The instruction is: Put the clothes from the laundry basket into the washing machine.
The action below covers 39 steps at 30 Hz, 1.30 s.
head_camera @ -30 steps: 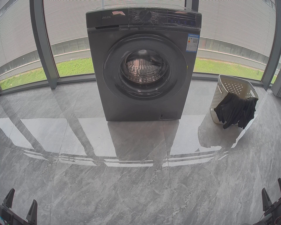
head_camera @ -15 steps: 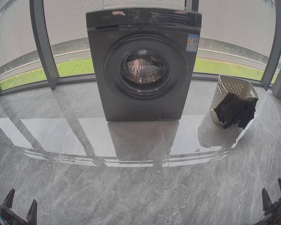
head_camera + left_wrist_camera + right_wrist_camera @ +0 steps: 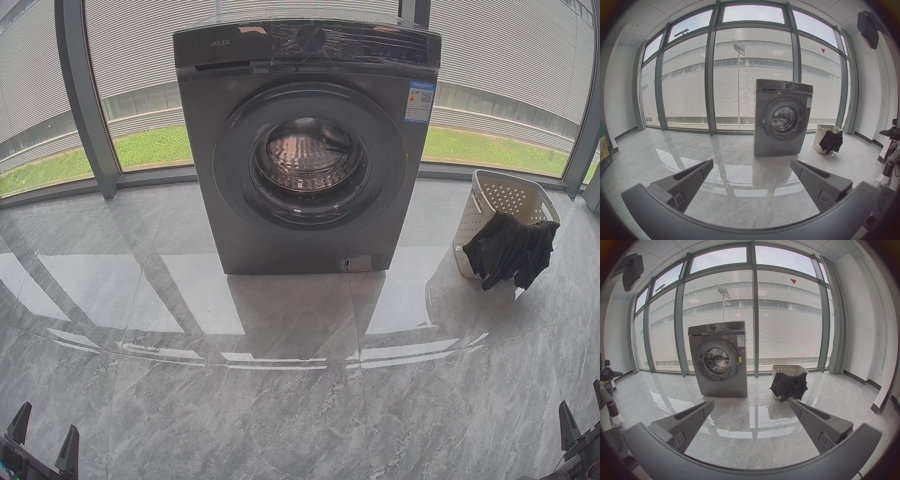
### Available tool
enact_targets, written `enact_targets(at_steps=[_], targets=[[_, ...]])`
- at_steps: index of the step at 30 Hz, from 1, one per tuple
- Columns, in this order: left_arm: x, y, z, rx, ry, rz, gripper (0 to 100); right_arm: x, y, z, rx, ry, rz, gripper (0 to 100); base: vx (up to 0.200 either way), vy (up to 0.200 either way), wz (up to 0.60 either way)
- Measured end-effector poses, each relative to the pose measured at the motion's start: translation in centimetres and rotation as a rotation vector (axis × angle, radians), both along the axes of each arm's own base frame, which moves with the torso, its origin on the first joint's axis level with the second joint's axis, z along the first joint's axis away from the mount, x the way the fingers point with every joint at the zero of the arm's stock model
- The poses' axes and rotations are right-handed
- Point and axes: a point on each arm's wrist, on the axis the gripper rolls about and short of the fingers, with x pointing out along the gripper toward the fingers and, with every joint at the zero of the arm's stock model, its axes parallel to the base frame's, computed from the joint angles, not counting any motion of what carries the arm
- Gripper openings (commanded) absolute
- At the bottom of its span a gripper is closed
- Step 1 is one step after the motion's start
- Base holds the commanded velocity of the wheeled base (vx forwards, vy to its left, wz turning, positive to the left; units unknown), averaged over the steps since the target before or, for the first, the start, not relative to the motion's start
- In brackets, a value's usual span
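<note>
A grey front-loading washing machine (image 3: 306, 137) stands on the floor ahead, its round door shut. To its right sits a white laundry basket (image 3: 494, 200) with dark clothes (image 3: 509, 250) draped over its front rim. The machine (image 3: 781, 117) and the basket (image 3: 822, 137) also stand far off in the left wrist view, and the machine (image 3: 720, 358) and clothes (image 3: 789, 385) in the right wrist view. My left gripper (image 3: 751, 165) is open and holds nothing. My right gripper (image 3: 752, 405) is open and holds nothing too. Both hang low, well short of the machine (image 3: 45, 431) (image 3: 581, 415).
Glossy grey marble floor (image 3: 300, 387) stretches between me and the machine. Tall windows with dark pillars (image 3: 84, 100) run behind it. A white wall (image 3: 865, 333) lies to the right of the basket.
The whole head view has shifted: machine and basket look larger and lower, so the camera has come closer. Both grippers keep their places at the bottom corners.
</note>
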Motion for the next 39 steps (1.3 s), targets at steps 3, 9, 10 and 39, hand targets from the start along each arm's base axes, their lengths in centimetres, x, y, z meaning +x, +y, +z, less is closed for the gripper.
enact_targets(at_steps=[3,9,10,39], targets=[[0.00,0.00,0.00,0.001,0.000,0.000,100,0.00,0.00,0.00,0.000,0.000,0.000,100,0.000,0.000,0.00],[0.00,0.00,0.00,0.003,0.000,0.000,100,0.00,0.00,0.00,0.000,0.000,-0.001,100,0.000,0.000,0.00],[0.00,0.00,0.00,0.004,0.000,0.000,100,0.00,0.00,0.00,0.000,0.000,-0.001,100,0.000,0.000,0.00],[0.00,0.00,0.00,-0.006,0.000,0.001,100,0.00,0.00,0.00,0.000,0.000,0.000,100,0.124,0.000,0.00]])
